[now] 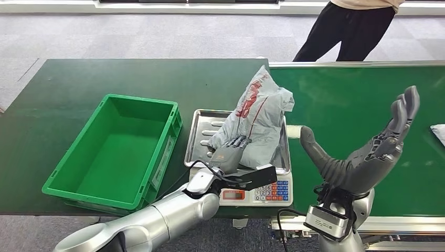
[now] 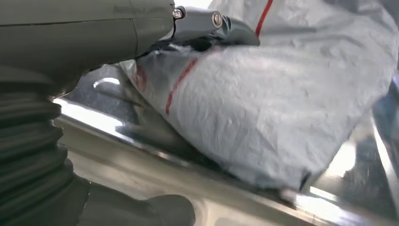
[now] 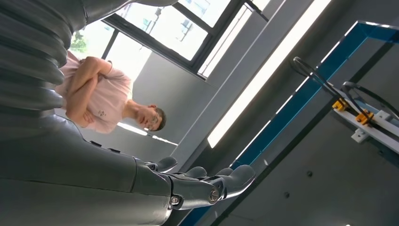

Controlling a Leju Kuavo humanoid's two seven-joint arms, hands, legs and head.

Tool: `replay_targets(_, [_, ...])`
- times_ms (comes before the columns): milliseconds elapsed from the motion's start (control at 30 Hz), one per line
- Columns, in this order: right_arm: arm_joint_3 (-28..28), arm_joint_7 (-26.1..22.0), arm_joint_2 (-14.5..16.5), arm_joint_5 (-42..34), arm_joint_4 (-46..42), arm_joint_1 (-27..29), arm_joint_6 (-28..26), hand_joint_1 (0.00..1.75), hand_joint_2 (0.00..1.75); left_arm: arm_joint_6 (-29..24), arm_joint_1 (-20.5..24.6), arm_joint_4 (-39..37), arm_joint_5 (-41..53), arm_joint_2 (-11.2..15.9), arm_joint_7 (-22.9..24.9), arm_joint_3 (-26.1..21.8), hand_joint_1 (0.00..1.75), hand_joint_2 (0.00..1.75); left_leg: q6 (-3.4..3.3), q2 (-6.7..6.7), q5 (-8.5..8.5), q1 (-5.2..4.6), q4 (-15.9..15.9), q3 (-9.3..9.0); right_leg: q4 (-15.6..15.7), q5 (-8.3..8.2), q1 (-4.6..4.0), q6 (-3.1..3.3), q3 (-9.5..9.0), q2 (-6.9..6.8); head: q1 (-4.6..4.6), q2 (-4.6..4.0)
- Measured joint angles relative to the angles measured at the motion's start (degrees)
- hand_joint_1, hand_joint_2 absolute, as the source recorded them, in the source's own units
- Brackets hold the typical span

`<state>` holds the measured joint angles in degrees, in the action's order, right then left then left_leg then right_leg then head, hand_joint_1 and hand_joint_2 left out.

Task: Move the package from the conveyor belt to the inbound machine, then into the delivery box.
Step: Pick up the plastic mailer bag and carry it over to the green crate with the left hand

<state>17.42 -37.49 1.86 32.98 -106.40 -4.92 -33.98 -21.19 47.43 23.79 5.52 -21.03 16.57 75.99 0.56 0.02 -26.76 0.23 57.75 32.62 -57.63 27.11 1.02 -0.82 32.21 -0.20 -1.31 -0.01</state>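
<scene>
Progress: first leg looks done to me. The package is off the conveyor belt and sitting on the metal tray of the inbound machine, basically a scale with a keypad.
Left to do: it's gotta go into the green delivery box right beside the scale, which has nothing in it yet.
Left hand: resting on the package's near side, fingers laid over the grey plastic. Can't tell if it's actually gripping or just touching.
Right hand: up over the belt, palm up, fingers spread, holding nothing.
Writing: red print on the bag, too crumpled to read. Keypad digits too small.
Extras: another pale parcel at the belt's far right edge, person standing behind.
</scene>
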Motion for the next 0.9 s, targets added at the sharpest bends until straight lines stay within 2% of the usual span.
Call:
replay_targets(133, [0.0, -0.4, 0.0, -0.1, 0.0, 0.1, -0.4, 0.0, 1.75, 6.0, 1.2, 0.0, -7.5, 0.0, -3.4, -1.1, 0.0, 1.75, -0.02, -0.1, 0.07, 0.0, 0.0, -0.03, 0.0, -0.01, 0.01, -0.02, -0.1, -0.2, 0.0, 0.01])
replay_targets(300, [-0.3, -0.7, 0.4, -0.2, 0.0, 0.2, -0.7, 0.0, 1.75, 16.8, 3.5, 0.0, -18.8, 0.0, -7.0, -3.5, 0.0, 1.75, -0.14, -0.43, 0.15, 0.0, 0.0, -0.08, 0.0, 0.01, 0.04, -0.03, -0.32, -0.62, 0.0, 0.01])
replay_targets(400, [-0.4, -0.6, 0.6, -0.2, 0.0, 0.2, -0.7, 0.0, 1.75, 20.0, 4.1, -0.3, -23.0, 0.1, -8.5, -5.0, 0.0, 1.75, -0.18, -0.46, 0.18, 0.0, 0.0, -0.08, 0.0, 0.01, 0.09, -0.04, -0.35, -0.66, 0.0, 0.01])
replay_targets(567, [-1.1, -0.4, 1.0, 0.1, 0.0, 0.2, -0.4, 0.0, 1.75, 22.4, 4.7, -1.2, -27.1, 0.3, -10.2, -6.5, 0.0, 1.75, -0.23, -0.46, 0.21, -0.01, 0.0, -0.08, 0.0, -0.03, 0.15, -0.09, -0.36, -0.66, 0.0, 0.01])
replay_targets(733, [-1.5, -0.3, 1.3, 0.6, 0.0, 0.2, -0.1, 0.0, 1.75, 21.9, 4.8, -1.6, -27.4, 0.3, -10.6, -6.9, 0.0, 1.75, -0.24, -0.45, 0.21, -0.01, 0.0, -0.08, 0.0, -0.04, 0.15, -0.1, -0.34, -0.63, 0.0, 0.01])
replay_targets(833, [-1.5, -0.2, 1.3, 0.8, 0.0, 0.2, -0.1, 0.0, 1.75, 20.0, 4.8, -1.7, -26.0, 0.3, -10.2, -6.8, 0.0, 1.75, -0.24, -0.43, 0.21, -0.01, 0.0, -0.08, 0.0, -0.04, 0.15, -0.1, -0.32, -0.61, 0.0, 0.01])
replay_targets(900, [-1.5, 0.0, 1.3, 1.0, -0.1, 0.4, -0.1, 0.0, 1.75, 16.3, 4.8, -1.6, -23.1, 0.3, -9.0, -6.3, 0.0, 1.75, -0.23, -0.4, 0.22, -0.01, 0.0, -0.08, 0.0, -0.05, 0.15, -0.1, -0.28, -0.56, 0.0, 0.01])
